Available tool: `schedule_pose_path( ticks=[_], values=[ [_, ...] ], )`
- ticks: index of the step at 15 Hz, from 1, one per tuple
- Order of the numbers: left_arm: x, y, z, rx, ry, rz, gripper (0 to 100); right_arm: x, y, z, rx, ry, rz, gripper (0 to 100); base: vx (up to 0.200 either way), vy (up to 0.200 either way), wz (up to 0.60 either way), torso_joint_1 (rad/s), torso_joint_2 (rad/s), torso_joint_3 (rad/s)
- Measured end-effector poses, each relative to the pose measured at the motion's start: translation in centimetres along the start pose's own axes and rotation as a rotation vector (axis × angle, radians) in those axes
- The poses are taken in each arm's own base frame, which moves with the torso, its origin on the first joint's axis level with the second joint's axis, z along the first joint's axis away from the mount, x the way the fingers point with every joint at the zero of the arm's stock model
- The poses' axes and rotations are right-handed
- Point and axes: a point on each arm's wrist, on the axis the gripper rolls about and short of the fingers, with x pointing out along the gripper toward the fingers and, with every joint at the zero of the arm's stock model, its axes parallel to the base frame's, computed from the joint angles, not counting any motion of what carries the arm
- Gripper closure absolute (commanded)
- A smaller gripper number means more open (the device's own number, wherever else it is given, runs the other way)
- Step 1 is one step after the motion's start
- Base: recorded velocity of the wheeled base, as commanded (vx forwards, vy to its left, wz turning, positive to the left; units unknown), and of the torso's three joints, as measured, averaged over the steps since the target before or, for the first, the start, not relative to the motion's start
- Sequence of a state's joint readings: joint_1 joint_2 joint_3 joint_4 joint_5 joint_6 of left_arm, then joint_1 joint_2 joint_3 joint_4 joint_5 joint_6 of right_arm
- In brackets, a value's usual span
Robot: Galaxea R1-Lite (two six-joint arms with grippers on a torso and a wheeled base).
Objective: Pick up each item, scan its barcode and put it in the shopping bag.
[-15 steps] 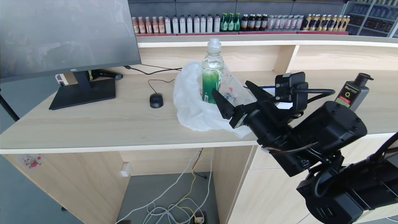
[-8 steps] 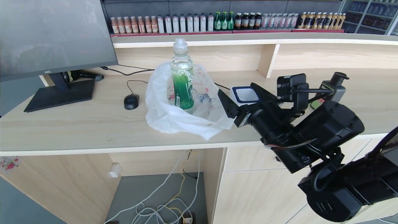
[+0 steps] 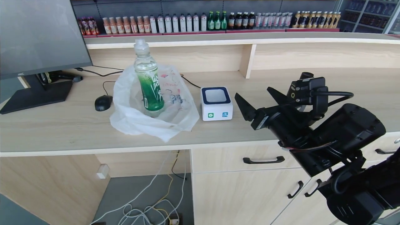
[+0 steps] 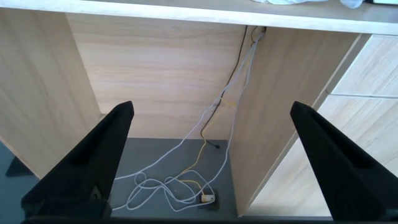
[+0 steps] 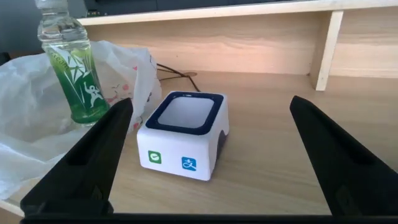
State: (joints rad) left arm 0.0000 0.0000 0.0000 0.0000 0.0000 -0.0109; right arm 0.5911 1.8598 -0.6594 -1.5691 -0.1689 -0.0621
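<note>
Well, the right claw (image 3: 252, 92) hangs over the tabletop, just in from the front edge, spread wide and holding nothing. The left claw (image 4: 211, 106) is just as wide and just as empty, down below the tabletop and facing the cables (image 4: 180, 186) on the floor.

At the right claw's nine o'clock sits the scanner (image 3: 216, 104), window up. Just beyond it, again at nine o'clock, the bag (image 3: 131, 122) lies slumped open with the bottle (image 3: 150, 90) upright inside. A mouse (image 3: 103, 102) lies just beside the bag, and the monitor (image 3: 37, 34) stands at ten o'clock. At the claw's two o'clock the cap of a pump bottle (image 3: 306, 75) peeks over the wrist camera.

Over the last second the whole scene slid toward nine o'clock. That is the head swinging round, not the goods moving. The right claw went with it: a second ago it was in front of the bag, now it faces the scanner. I take it the bottle is done and the pump bottle comes next.

As for writing, the bottle wears a green leaf-patterned label, and the bag has red and blue scribbled print too small to read. The scanner's front carries two small square icons, one green and one blue.
</note>
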Motion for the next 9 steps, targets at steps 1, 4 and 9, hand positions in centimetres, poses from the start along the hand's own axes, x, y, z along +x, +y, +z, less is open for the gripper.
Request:
schedule_pose_path(
  ticks=[1,4,9],
  values=[
    [0.00,0.00,0.00,0.000,0.000,0.000,0,-0.10,-0.02,0.04,0.000,0.001,0.000,0,0.000,-0.200,0.00,-0.007,0.01,0.002],
    [0.00,0.00,0.00,-0.001,0.001,0.000,0,-0.26,-0.09,0.32,0.000,-0.004,-0.001,0,0.000,-0.200,0.00,0.001,0.01,0.004],
    [0.00,0.00,0.00,-0.001,0.000,0.000,0,-0.52,-0.13,0.21,-0.001,0.005,-0.001,0,0.000,-0.200,0.00,0.001,0.00,0.000]
  ],
)
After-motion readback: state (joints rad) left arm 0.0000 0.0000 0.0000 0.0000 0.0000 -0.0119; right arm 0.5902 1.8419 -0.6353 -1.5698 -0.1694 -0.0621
